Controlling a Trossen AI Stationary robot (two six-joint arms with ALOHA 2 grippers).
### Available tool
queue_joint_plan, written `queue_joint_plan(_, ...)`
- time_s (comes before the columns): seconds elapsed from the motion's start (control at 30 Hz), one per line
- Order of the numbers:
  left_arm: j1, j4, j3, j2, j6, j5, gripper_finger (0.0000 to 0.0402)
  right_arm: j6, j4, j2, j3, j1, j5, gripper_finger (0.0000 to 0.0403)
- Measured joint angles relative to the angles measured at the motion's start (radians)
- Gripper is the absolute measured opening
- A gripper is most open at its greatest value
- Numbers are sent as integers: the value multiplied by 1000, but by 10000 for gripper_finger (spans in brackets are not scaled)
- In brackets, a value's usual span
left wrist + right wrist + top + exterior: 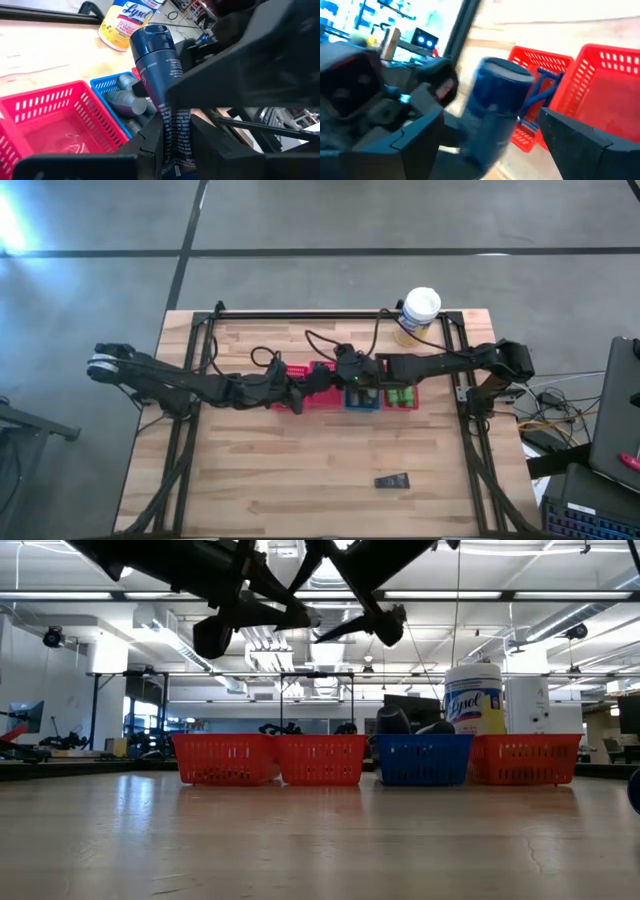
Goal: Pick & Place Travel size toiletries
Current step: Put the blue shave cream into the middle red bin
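Note:
My left gripper [298, 395] [177, 147] is over the row of baskets, shut on a dark blue tube [157, 70] whose round cap [152, 35] points at my right gripper. My right gripper [345, 372] [495, 142] is open. Its fingers [420, 135] stand on either side of the tube's cap end [500, 95], with a gap showing. Grey tubes [125, 100] lie in the blue basket [362, 397]. Green bottles [402, 395] sit in the red basket beside it. A flat dark sachet [392, 480] lies on the near part of the table. My left gripper pinches the tube's flat crimped end [176, 132] between its two fingers, coming from the table's left. The tube runs on along the fingers, cap end away from the gripper. It is lifted clear above the baskets.
Two red baskets [225, 760] [322, 760], the blue one [422, 760] and another red one [525, 760] stand in a row across the table's middle. The white-lidded yellow canister [418, 315] is at the far right corner. Bare wood [280, 470] lies toward the near edge.

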Motion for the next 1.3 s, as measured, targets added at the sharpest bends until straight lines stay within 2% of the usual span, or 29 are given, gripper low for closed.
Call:
queue_joint_plan(0.37,27,-24,-4,0,14,-7,78,0,5,11,0,-11,-1,258)
queue_joint_plan(0.8,31,-28,-5,1,41,29,78,2,17,26,0,-28,3,211)
queue_joint_plan(1.0,32,-38,-5,1,62,33,82,-3,20,29,1,-30,4,167)
queue_joint_plan(1.13,32,-47,-5,1,62,31,111,-29,12,30,2,-37,4,133)
queue_joint_plan(1.3,32,-73,-5,1,63,26,177,-33,-48,30,1,-52,12,99)
